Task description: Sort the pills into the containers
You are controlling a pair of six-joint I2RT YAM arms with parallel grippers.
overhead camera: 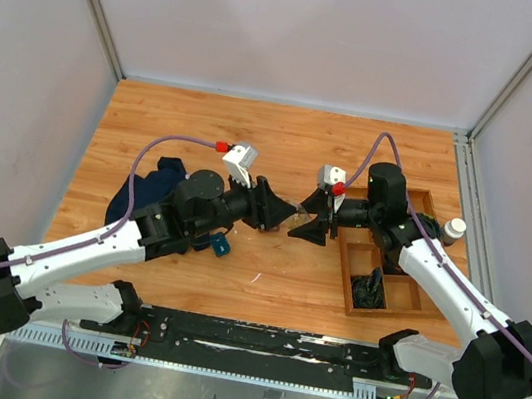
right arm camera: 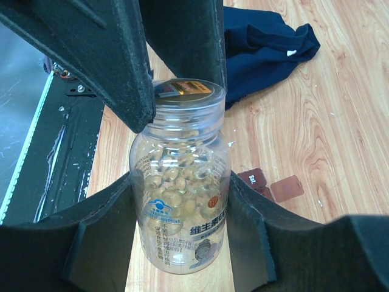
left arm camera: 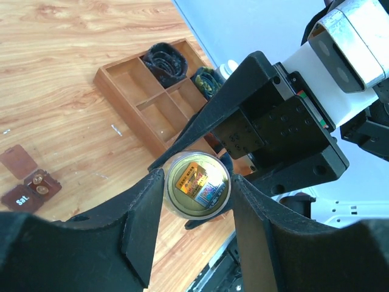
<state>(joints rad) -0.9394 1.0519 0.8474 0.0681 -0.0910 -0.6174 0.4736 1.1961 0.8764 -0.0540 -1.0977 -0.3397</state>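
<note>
My right gripper [right arm camera: 182, 182] is shut on a clear pill bottle [right arm camera: 182, 207], held above the table and packed with tan pills [right arm camera: 173, 176]. My left gripper [left arm camera: 196, 179] faces it, and its fingers [right arm camera: 130, 73] press both sides of the bottle's clear cap [left arm camera: 197, 185], which has a gold sticker on it. In the top view both grippers [overhead camera: 279, 210] [overhead camera: 308, 223] meet at the table's middle. A small reddish-brown container [left arm camera: 30, 185] lies open on the wood with small round things inside, and shows again past the bottle [right arm camera: 267, 182].
A wooden divided tray [overhead camera: 348, 273] lies at the right, with black items [overhead camera: 370, 289] in a compartment. A small white-capped bottle [overhead camera: 455, 229] stands beyond it. A dark blue cloth [overhead camera: 146, 191] lies at the left, a small blue object [overhead camera: 219, 246] beside the left arm.
</note>
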